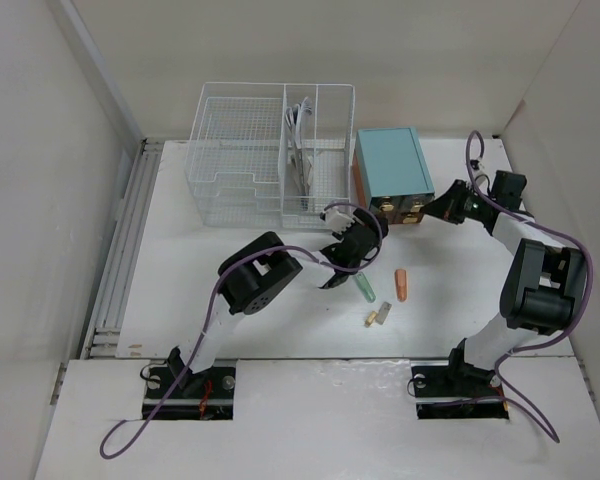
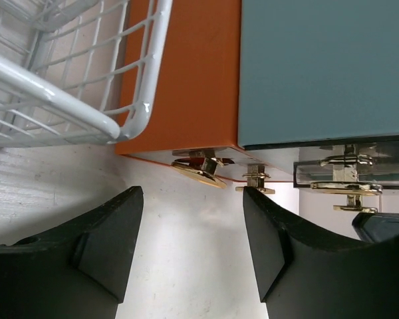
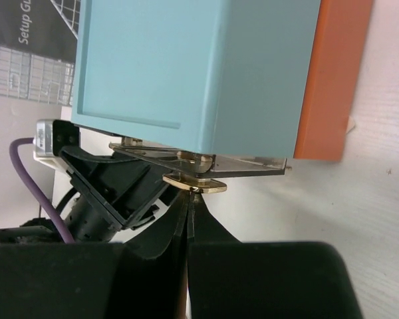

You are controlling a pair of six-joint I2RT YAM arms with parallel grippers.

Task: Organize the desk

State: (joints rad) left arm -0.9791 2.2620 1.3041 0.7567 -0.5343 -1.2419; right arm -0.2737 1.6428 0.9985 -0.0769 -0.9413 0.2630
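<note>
The white desk (image 1: 195, 290) holds a teal box (image 1: 390, 165) with drawers and brass knobs on its front. My right gripper (image 1: 432, 208) is at that front. In the right wrist view its fingers (image 3: 191, 199) are pressed together on a brass drawer knob (image 3: 194, 184), and the drawer stands slightly out. My left gripper (image 1: 368, 232) is open and empty, just in front of the box's left knobs (image 2: 199, 169). In the left wrist view it (image 2: 193, 193) hovers over bare desk. A green tube (image 1: 365, 290), an orange piece (image 1: 403, 285) and a small brass-grey piece (image 1: 378, 316) lie loose in front.
A white wire-mesh basket organizer (image 1: 250, 150) stands at the back left, close beside the box, with papers and booklets in one narrow compartment. The box's orange side (image 2: 186, 73) faces the basket. Walls enclose the desk on three sides.
</note>
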